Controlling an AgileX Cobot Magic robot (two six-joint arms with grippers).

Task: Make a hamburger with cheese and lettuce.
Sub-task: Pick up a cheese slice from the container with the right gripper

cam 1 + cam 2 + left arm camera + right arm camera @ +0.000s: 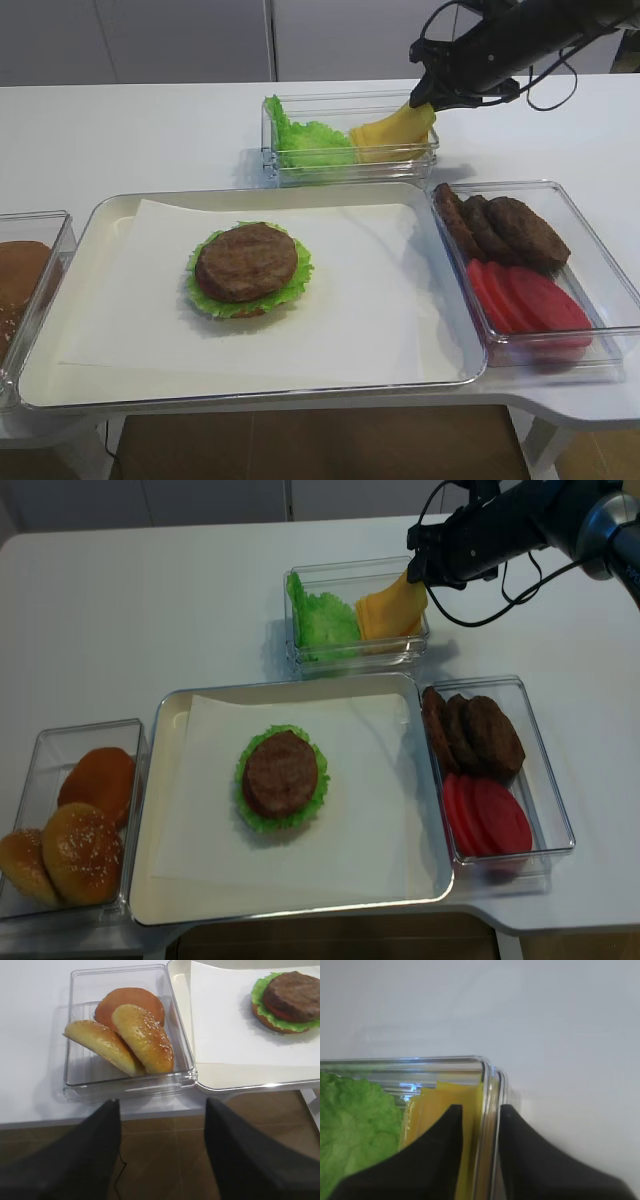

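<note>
White table, palm-sized hamburger [248,270]: brown patty over frilly lettuce [296,284].

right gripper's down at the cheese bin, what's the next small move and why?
Probably back up slightly and shift left before closing. In the wrist view the right gripper straddles the clear bin's wall: one finger is inside against the cheese, the other outside the bin. Closing now would likely pinch the wall along with the cheese. The hamburger on the tray has a bare patty on top.

The hamburger [281,777], patty over frilly lettuce [250,810] and bun, sits mid-tray; yellow cheese [392,608] leans tilted in its bin.
</note>
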